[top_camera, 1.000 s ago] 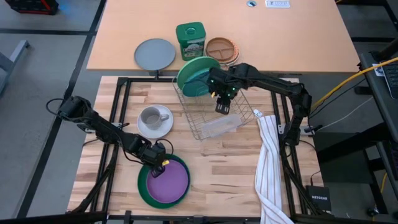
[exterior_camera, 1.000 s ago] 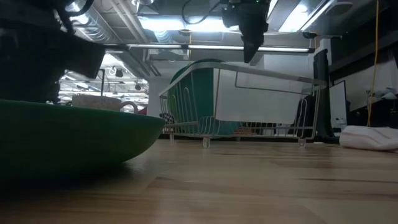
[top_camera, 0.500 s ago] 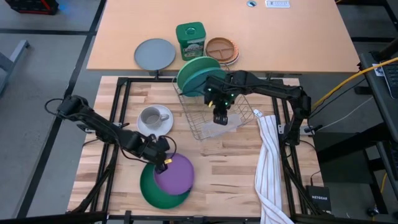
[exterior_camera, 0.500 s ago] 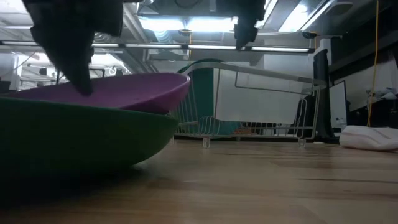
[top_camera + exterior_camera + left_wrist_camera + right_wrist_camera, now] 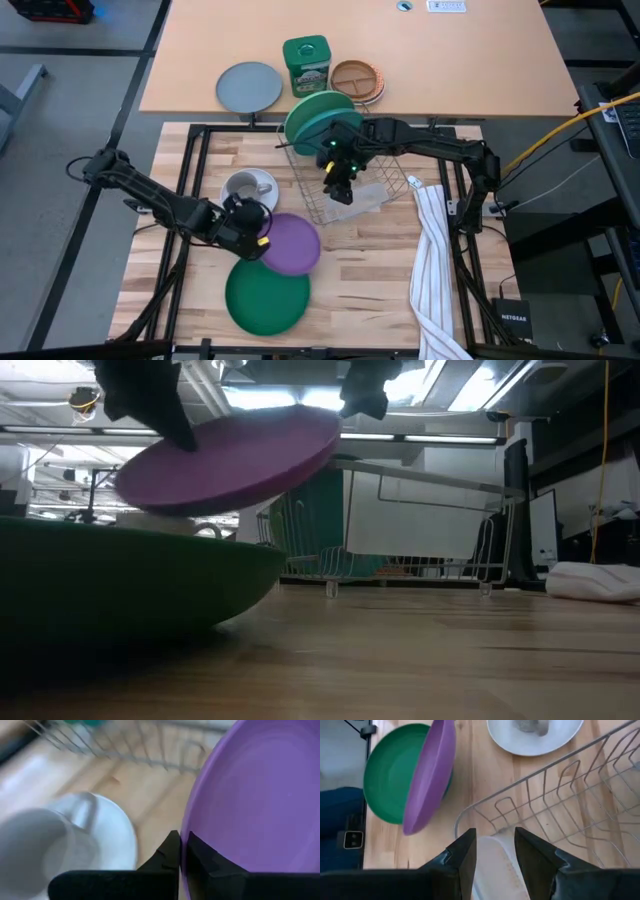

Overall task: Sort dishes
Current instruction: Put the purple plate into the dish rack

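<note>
My left gripper (image 5: 255, 232) is shut on a purple plate (image 5: 292, 243), held above the table between the dark green plate (image 5: 266, 297) and the grey mug on its white saucer (image 5: 248, 190). The dark green plate lies flat on the wood. Light green and teal plates (image 5: 318, 118) stand on edge in the wire rack (image 5: 385, 195). My right gripper (image 5: 340, 190) is open and empty above the rack's left part; its fingers (image 5: 465, 855) hang over the rack floor. My left gripper pinches the purple plate's rim (image 5: 186, 837) between its two fingers, on the plate's left side. The fingers come slanting down from the table's left. The plate is lifted clear of the dark green plate (image 5: 120, 575) and tilted, its free edge (image 5: 325, 425) higher than the held edge.
A flat grey plate (image 5: 249, 86), a green canister (image 5: 306, 64) and a brown orange-rimmed plate (image 5: 357, 80) sit on the far tan table. A striped towel (image 5: 435, 260) lies along the right side. Bare wood lies between the dark green plate and the towel.
My left gripper has lifted the purple plate out of the dark green plate, carrying it up and toward the far right; the plate now tilts clear above the table. The dark green plate has stayed put. My right gripper has moved toward the table's left and near edge over the rack.
</note>
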Robot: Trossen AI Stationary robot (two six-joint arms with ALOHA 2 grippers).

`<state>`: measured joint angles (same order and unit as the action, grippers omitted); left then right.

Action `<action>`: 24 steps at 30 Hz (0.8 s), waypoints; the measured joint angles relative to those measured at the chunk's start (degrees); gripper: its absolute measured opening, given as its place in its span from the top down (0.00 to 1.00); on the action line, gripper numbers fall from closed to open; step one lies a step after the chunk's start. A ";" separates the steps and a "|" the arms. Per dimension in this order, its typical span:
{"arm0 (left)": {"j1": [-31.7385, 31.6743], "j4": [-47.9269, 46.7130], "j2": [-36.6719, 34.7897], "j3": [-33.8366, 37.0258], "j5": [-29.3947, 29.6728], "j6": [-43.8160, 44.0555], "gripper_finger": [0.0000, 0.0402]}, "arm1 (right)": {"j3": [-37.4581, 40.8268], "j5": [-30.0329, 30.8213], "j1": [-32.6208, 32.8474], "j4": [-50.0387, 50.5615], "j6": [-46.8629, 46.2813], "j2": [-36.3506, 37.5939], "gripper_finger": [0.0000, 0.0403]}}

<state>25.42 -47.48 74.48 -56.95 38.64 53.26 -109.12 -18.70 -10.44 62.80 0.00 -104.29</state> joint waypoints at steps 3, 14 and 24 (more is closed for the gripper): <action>-0.46 -0.49 -1.40 -0.07 2.78 0.04 1.00 | 0.00 -0.49 -0.02 -0.42 -1.51 0.00 0.66; -6.28 -0.47 -3.53 -0.07 5.63 0.78 1.00 | 0.00 -3.49 -0.02 -3.79 -8.63 -0.02 0.66; -10.31 0.34 -5.43 -0.07 5.62 0.08 1.00 | 0.02 4.43 -0.02 -4.69 -9.32 -0.02 0.66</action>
<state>15.11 -47.13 69.05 -57.01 44.26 53.34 -109.10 -14.27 -10.46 58.11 -9.32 -104.31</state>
